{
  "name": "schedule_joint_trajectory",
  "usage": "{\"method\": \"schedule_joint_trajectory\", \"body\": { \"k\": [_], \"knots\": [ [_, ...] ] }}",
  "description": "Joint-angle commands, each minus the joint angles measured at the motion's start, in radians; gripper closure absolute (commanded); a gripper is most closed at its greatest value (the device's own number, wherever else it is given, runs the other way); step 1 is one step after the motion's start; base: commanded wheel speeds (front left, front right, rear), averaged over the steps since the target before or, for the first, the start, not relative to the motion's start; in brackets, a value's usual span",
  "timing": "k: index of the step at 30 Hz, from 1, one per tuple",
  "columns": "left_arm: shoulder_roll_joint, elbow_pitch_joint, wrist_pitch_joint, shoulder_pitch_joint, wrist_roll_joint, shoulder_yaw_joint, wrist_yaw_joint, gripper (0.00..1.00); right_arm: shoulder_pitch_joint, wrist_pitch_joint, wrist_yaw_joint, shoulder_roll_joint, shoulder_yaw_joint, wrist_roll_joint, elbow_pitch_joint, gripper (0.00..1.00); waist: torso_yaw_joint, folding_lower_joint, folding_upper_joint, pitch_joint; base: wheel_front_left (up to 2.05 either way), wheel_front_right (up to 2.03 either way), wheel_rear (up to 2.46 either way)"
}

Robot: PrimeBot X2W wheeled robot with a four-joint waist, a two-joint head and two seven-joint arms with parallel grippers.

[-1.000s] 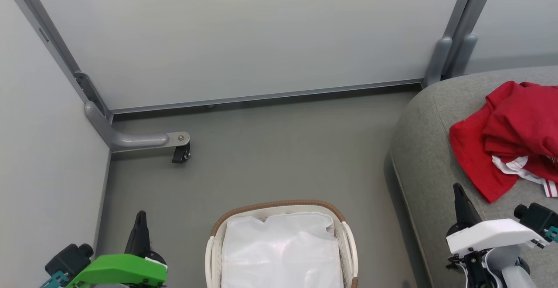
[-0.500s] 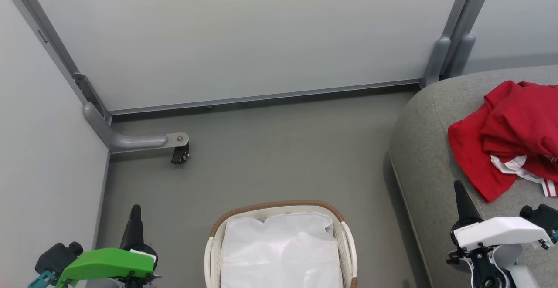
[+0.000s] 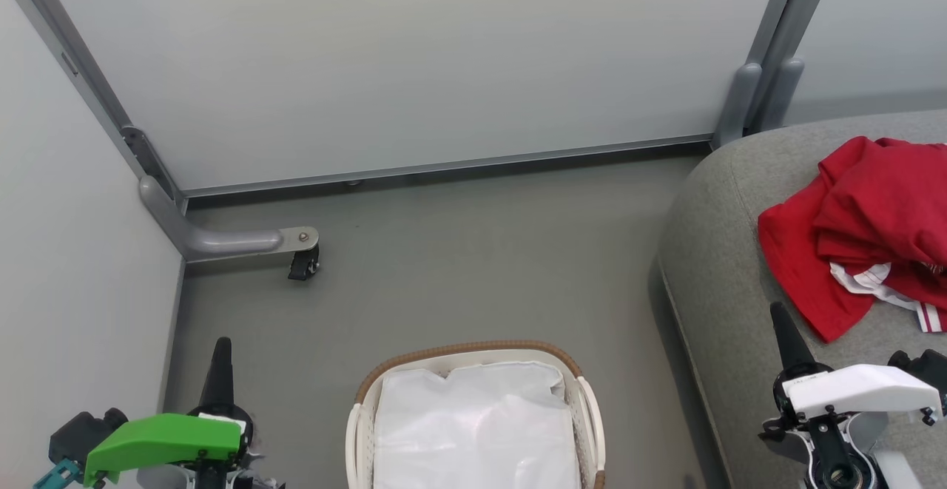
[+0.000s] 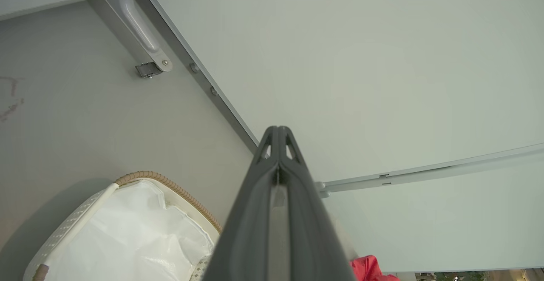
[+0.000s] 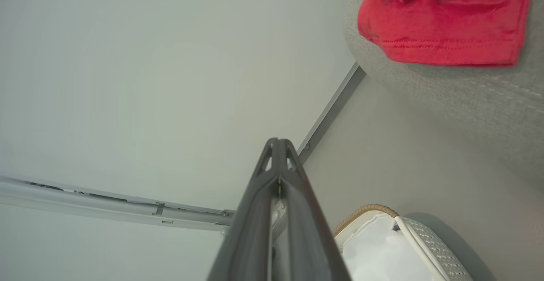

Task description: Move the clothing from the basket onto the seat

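The red clothing with white striped trim lies in a heap on the grey seat at the right, and its hem also shows in the right wrist view. On the floor at the bottom centre stands the white basket with a brown rim; inside it I see just its white liner. My left gripper is shut, left of the basket, holding nothing. My right gripper is shut over the seat's front edge, below the clothing, holding nothing.
Pale partition walls close the space behind and on the left. A grey foot with a black castor stands on the floor at the back left. Open grey floor lies between the basket, the wall and the seat.
Both grippers have drifted slightly up and back in the head view, still shut. The view has shifted a little. Clothing and basket lie as before.
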Motion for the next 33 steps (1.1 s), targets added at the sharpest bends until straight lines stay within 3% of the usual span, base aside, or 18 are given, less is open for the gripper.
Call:
{"method": "schedule_joint_trajectory", "body": {
  "k": [1,33],
  "knots": [
    [0.005,-0.013,0.008,-0.025,-0.026,0.009,-0.008,1.00,0.000,0.009,-0.001,-0.007,-0.004,0.028,-0.013,1.00,0.000,0.0000,0.0000,0.000,0.00,0.00,0.00],
    [0.005,-0.037,0.079,-0.049,-0.278,0.055,-0.014,1.00,0.005,0.080,-0.001,-0.010,-0.012,0.314,-0.049,1.00,-0.010,0.0000,0.0000,-0.004,0.00,0.00,0.00]
  ]
}}
